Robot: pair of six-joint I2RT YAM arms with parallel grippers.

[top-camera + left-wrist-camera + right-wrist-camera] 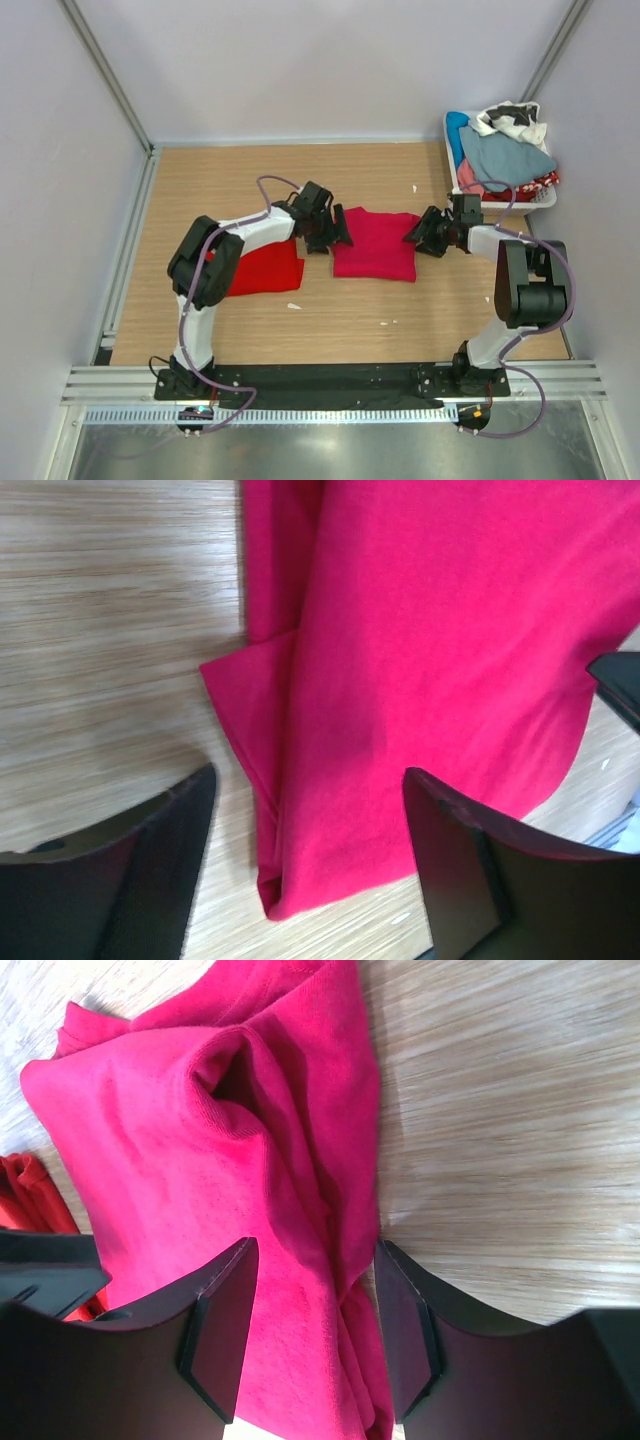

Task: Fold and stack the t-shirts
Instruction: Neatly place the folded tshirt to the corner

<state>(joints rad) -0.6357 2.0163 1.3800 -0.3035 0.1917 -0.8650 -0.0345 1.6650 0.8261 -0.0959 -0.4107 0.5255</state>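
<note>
Lying flat near the middle of the pale wooden bench (350, 310), the deep raspberry-crimson cloth t-shirt (375, 245) is folded into a nearly square shape. In the left wrist view its left edge shows a few layers of cloth on top of each other, with one flap sticking out to the side. In the right wrist view its right edge is bumpy and has a deep crease.

The left tool (335, 232) sits at the left edge of this shirt. Its two black fingers (150, 870) are spread wide, one over bare wood and one over the cloth. The shirt's edge lies between them, and they squeeze nothing.

The right tool (425, 235) sits at the right edge of the same shirt. Its fingers (215, 1330) are apart too, and the bunched edge of the shirt runs through the gap between them. It is hard to tell if the fingers touch the cloth.

The bright scarlet red cloth t-shirt (265, 268) lies folded on the bench just to the left of the crimson one, with a strip of wood between them. The white left arm (255, 232) reaches over its top part.

A white basket (449, 135) full of other clothes, blue, white and red, stands in the far right corner of the bench.
</note>
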